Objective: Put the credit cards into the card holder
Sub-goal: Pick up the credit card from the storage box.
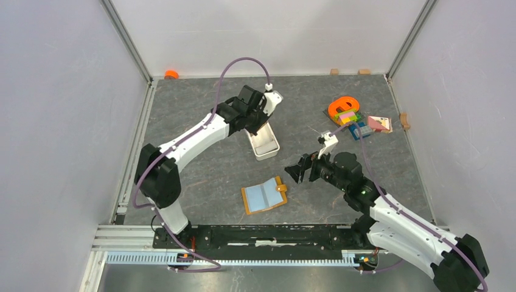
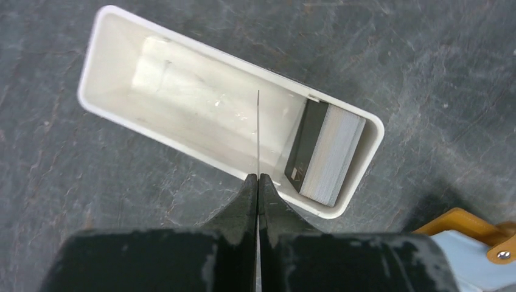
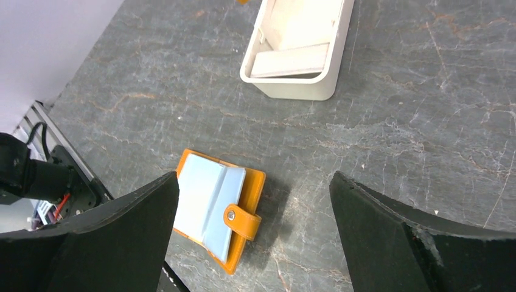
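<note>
Left claw [image 2: 258,177] clamped tight on one thin card [image 2: 258,125], edge-on, above long white plastic tray [image 2: 115,67] with grey card stack [image 2: 328,159] at one end. Right claw [image 3: 255,179] spread wide, gripping nothing, over orange-tan leather card holder [image 3: 213,210] lying unfolded on grey stone-look tabletop [image 1: 213,176]. Colourful toy clutter [image 1: 353,118] well off right.

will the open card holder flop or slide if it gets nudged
The card holder lies open and flat with a middle crease, so it would probably flop there if lifted by one side. It looks thin, so a push likely slides it across the table.
</note>
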Controlling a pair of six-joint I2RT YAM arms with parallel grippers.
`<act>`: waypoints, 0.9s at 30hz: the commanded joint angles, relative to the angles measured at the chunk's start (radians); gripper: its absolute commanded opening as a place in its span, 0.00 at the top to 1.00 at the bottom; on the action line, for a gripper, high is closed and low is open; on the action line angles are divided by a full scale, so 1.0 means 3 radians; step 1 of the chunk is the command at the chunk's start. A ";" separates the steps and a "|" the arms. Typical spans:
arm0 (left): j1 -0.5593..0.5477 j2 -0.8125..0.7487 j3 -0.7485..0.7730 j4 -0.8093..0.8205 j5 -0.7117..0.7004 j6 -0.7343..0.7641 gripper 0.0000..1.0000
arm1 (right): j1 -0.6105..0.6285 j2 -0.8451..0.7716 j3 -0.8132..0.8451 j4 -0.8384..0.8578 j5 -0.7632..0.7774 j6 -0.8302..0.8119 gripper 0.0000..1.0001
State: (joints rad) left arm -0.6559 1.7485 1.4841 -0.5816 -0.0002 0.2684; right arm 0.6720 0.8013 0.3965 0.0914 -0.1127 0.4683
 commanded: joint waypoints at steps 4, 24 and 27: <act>0.0001 -0.0724 -0.0360 0.0443 -0.0145 -0.1167 0.98 | -0.0016 -0.0435 -0.0268 0.0783 -0.0015 0.0424 0.02; -0.0031 -0.2293 -0.2492 0.3250 0.2038 -0.3659 0.98 | -0.0016 -0.0068 -0.0402 0.2634 -0.0912 0.1213 0.27; -0.0072 -0.2378 -0.2646 0.3455 0.2069 -0.3755 0.98 | -0.0016 0.0096 -0.0357 0.2783 -0.1047 0.1282 0.37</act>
State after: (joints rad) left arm -0.6621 1.0889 0.7235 0.2523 0.5400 -0.7383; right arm 0.6712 0.7826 0.2386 0.8108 -0.3450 0.8165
